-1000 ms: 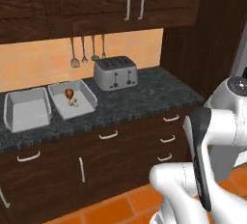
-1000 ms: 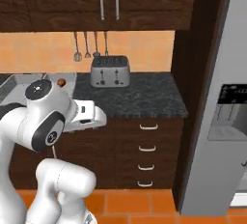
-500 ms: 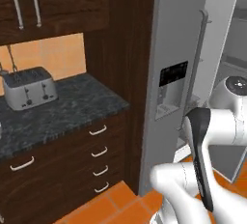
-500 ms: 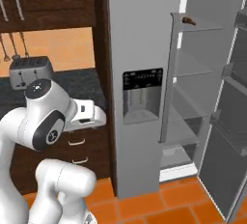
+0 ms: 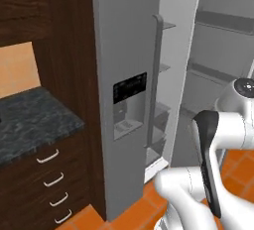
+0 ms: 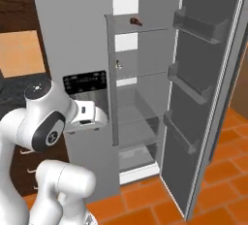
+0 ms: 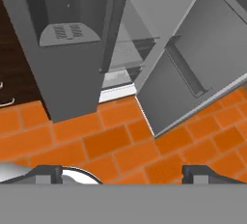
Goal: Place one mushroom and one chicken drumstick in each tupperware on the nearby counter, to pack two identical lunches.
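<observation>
A reddish-brown chicken drumstick [image 6: 135, 22] lies on the top shelf of the open fridge [image 6: 131, 122]. A small beige mushroom [image 6: 117, 64] sits on the shelf below it. My gripper [image 7: 123, 174] is open and empty, its fingertips [image 7: 48, 174] wide apart over the orange floor tiles. It hangs in front of the fridge's closed left door, well below and to the left of both foods. The counter [image 5: 30, 120] ends at the left. The tupperware is out of view.
The fridge's right door [image 6: 203, 98] stands swung open with bins on its inner side. A dispenser panel [image 5: 130, 92] is set in the closed left door. Dark drawers with silver handles [image 5: 52, 179] sit under the counter. Orange tiled floor [image 7: 111, 141] spreads in front.
The whole picture has swung right: the base moved away from the counter with its toaster and trays to face the open fridge. The gripper stays open.
</observation>
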